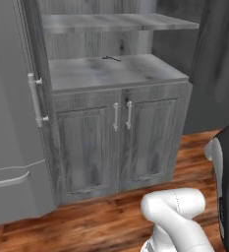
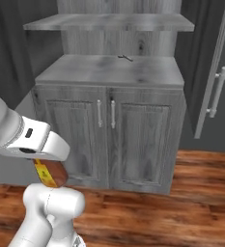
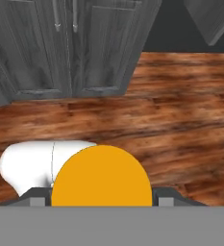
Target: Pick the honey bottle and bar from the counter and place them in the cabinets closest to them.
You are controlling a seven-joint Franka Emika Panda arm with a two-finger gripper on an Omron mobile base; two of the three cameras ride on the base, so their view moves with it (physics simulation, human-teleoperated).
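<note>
Grey cabinets [image 2: 109, 140] stand ahead above wood flooring. My gripper [image 3: 102, 199] pinches the honey bottle [image 3: 102, 177], cap toward the camera, apparently low beside my arm; the open shelf [image 2: 109, 70] lies forward and above.

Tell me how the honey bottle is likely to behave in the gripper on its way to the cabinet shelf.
The honey bottle sits between the fingers, its round cap facing the hand camera. That smooth, rounded body could twist or slip if the grip is loose. In the right base view it looks squat, so it should probably stand steadily on the flat cabinet shelf rather than tip.
</note>
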